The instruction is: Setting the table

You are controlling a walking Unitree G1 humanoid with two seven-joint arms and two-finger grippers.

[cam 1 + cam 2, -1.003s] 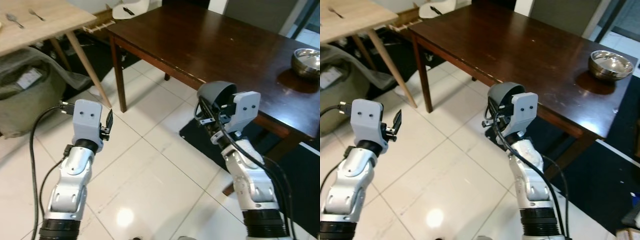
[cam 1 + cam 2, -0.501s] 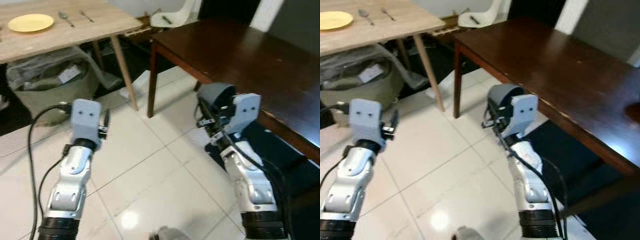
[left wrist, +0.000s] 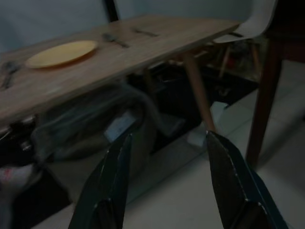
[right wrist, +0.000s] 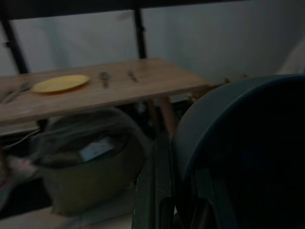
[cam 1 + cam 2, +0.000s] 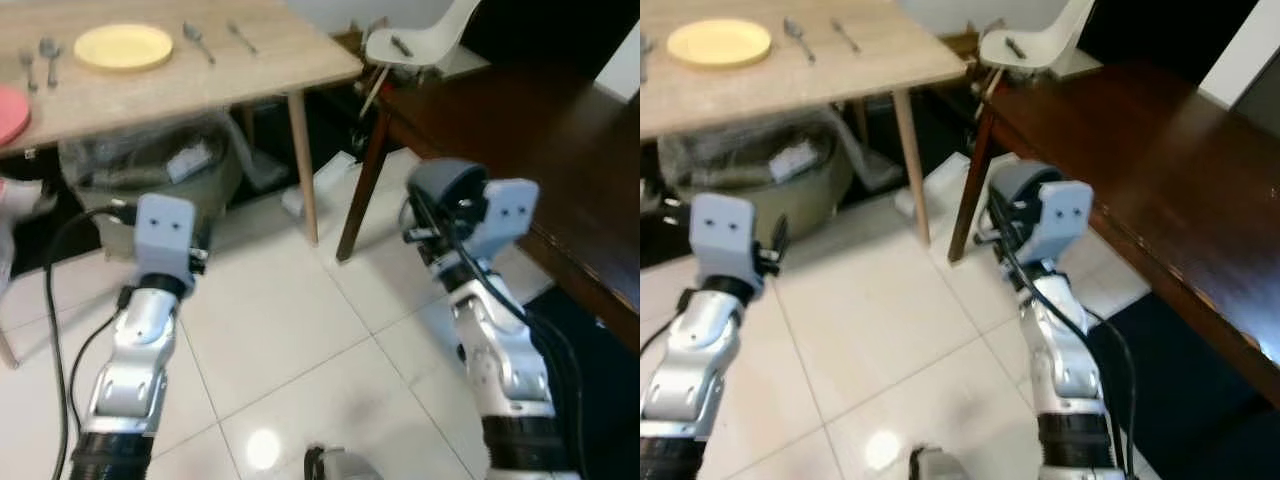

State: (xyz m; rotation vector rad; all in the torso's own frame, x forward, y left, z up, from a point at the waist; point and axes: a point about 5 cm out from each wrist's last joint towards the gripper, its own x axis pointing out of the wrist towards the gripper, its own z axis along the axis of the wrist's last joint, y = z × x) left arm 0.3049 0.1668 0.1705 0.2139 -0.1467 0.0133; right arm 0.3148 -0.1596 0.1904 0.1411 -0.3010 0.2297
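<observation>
Nearest the camera, both silver arms are raised over the white tiled floor (image 5: 300, 340). The right gripper (image 5: 425, 215) is clamped on a dark grey bowl (image 5: 445, 185), which it holds tipped on its side in the air, its rim pinched between the fingers and its hollow bulking large in the right wrist view. The left gripper (image 3: 164, 181) holds nothing, its two black fingers (image 3: 112, 176) spread wide apart. Beyond the arms, a grey-green bag (image 5: 150, 170) with clear plastic over it sits on the floor under a light wooden table (image 5: 200, 85). On that table lie a yellow plate (image 5: 123, 46), a fork and spoon (image 5: 37, 60) on its left side and a spoon and fork (image 5: 215, 40) on its right, with the edge of a pink plate (image 5: 8, 112) nearer the left border. To the right stands a dark brown table (image 5: 540, 150), and past it a white chair (image 5: 420, 40) with a small dark object on its seat.
</observation>
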